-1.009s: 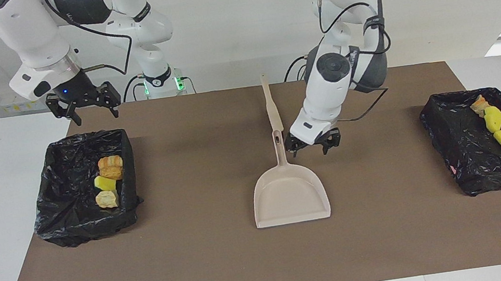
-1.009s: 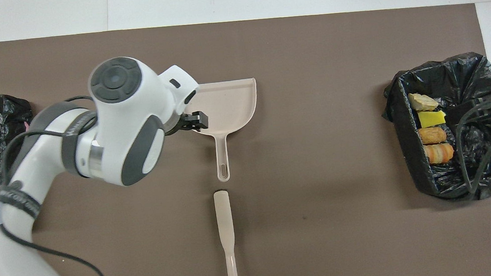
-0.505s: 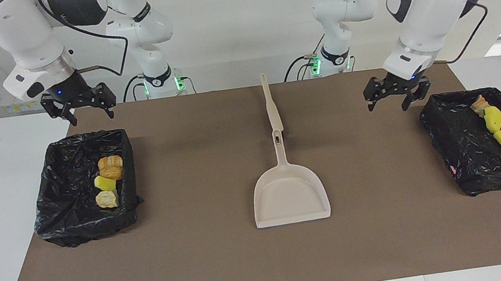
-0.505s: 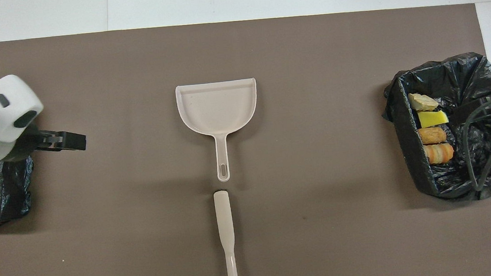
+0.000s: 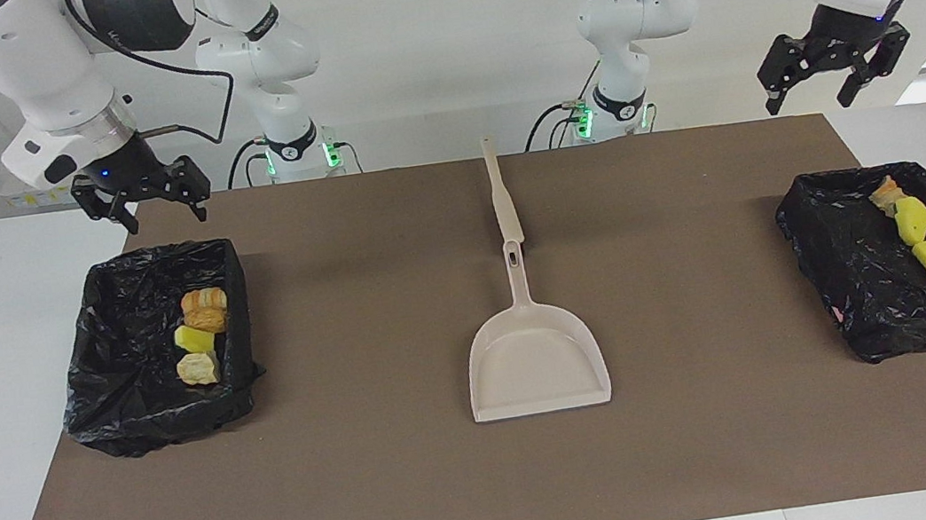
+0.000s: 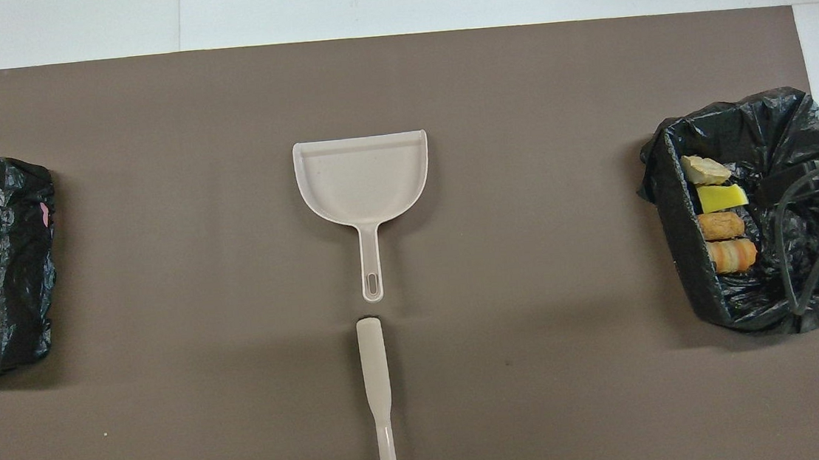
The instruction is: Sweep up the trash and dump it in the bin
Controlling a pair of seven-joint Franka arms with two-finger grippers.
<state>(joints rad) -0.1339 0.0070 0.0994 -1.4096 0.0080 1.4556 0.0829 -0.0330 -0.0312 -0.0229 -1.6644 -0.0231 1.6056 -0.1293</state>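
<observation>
Item: trash (image 5: 201, 335), lying in two black-lined bins (image 5: 155, 347), frame left and frame right (image 5: 901, 256). Dustpan (image 5: 537, 365) centre of bench. Left tool (image 5: 834, 63) and right tool (image 5: 141, 195) raised, both wide, empty. We judge the risk small: a descending tool could snag a liner.
</observation>
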